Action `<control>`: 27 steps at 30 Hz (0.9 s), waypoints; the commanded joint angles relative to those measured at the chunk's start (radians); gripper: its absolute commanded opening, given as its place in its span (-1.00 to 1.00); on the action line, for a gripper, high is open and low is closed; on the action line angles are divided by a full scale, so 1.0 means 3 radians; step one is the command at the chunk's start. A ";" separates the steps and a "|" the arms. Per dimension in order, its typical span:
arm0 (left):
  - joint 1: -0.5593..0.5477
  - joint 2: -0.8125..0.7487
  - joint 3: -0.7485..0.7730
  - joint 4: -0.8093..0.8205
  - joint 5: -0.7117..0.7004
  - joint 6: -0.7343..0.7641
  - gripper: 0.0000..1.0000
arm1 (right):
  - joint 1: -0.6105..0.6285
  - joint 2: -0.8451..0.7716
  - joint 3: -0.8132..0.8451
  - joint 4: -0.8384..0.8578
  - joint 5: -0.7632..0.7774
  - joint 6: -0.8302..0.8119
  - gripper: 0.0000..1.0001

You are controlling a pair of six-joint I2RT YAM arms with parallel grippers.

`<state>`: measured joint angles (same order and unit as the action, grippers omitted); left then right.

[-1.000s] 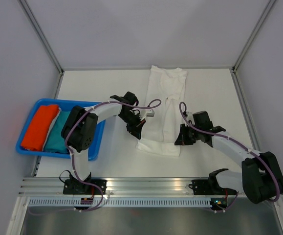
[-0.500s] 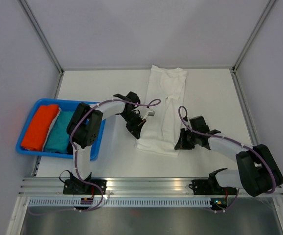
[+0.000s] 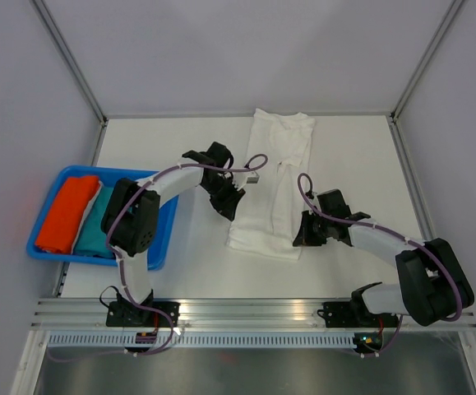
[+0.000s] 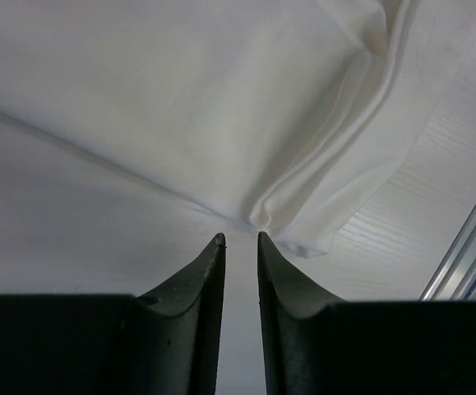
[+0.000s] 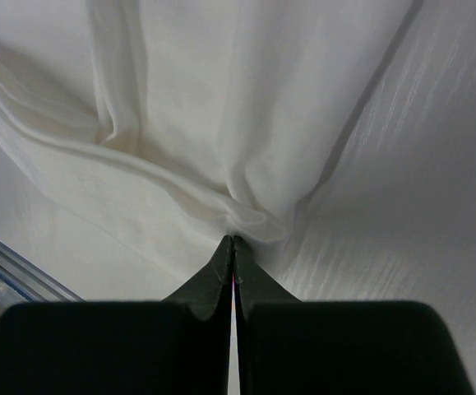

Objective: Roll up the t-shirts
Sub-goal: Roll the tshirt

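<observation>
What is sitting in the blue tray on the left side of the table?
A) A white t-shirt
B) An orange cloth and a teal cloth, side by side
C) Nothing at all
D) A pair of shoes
B: the blue tray holds an orange t-shirt and a teal t-shirt next to each other, while the white t-shirt lies outside it on the table.

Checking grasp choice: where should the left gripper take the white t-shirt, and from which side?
Probably the near-left corner of the white t-shirt, from its left: cloth bunches into a raised fold there, and the right gripper pinches the opposite corner.
</observation>
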<state>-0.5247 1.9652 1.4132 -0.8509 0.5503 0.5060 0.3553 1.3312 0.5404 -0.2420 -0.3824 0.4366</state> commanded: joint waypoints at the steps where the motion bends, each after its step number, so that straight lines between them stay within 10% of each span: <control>1: 0.0041 -0.0500 0.0203 0.0402 -0.0137 0.0082 -0.45 | -0.0019 0.0032 0.0127 -0.0016 0.0017 -0.0085 -0.98; 9: -0.0459 -0.0844 -0.0548 0.0402 -0.0004 0.0717 -0.56 | -0.0014 0.0001 0.0132 -0.0016 0.0007 -0.0136 -0.97; 27: -0.0312 -0.0194 -0.0185 0.0571 -0.0219 0.0410 -0.53 | -0.0014 0.0012 0.0106 0.0055 0.0007 -0.0177 -0.98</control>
<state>-0.6224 1.9369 1.3090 -0.7033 0.4980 0.6403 0.3553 1.3418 0.5457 -0.2466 -0.3855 0.3958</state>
